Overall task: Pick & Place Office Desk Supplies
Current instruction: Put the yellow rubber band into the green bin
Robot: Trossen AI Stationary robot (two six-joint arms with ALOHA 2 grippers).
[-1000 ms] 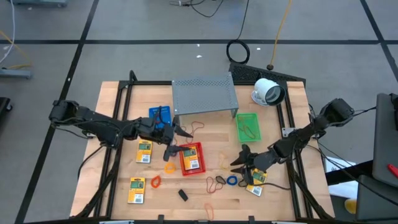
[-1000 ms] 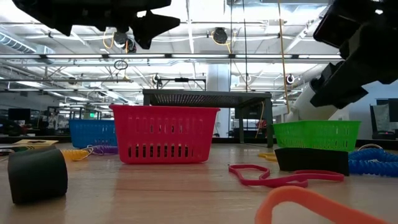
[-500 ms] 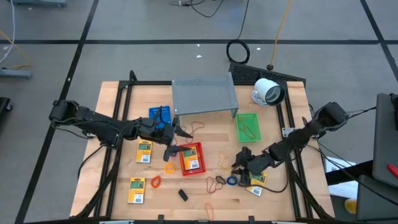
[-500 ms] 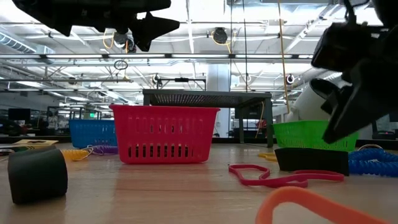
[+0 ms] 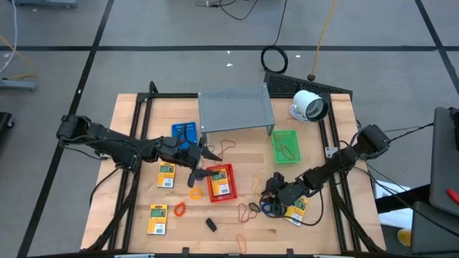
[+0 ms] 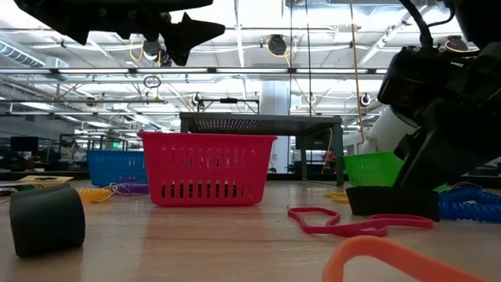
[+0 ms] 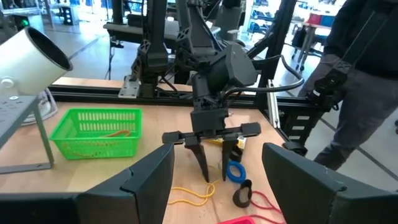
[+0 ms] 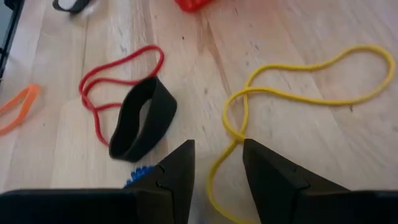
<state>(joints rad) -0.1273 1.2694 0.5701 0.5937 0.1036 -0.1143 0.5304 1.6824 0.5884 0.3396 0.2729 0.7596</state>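
Yellow rubber band (image 8: 298,74) under parted, empty right hand (image 8: 217,163), left hand (image 5: 204,163) open

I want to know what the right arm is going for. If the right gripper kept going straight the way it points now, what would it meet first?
Most likely the yellow rubber band: the open right gripper points down at its crossing on the wooden table, though depth is unclear. The black band lies off to one side.

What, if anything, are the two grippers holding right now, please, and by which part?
Nothing is held: the right gripper is open over the yellow band, and the left gripper is open too.
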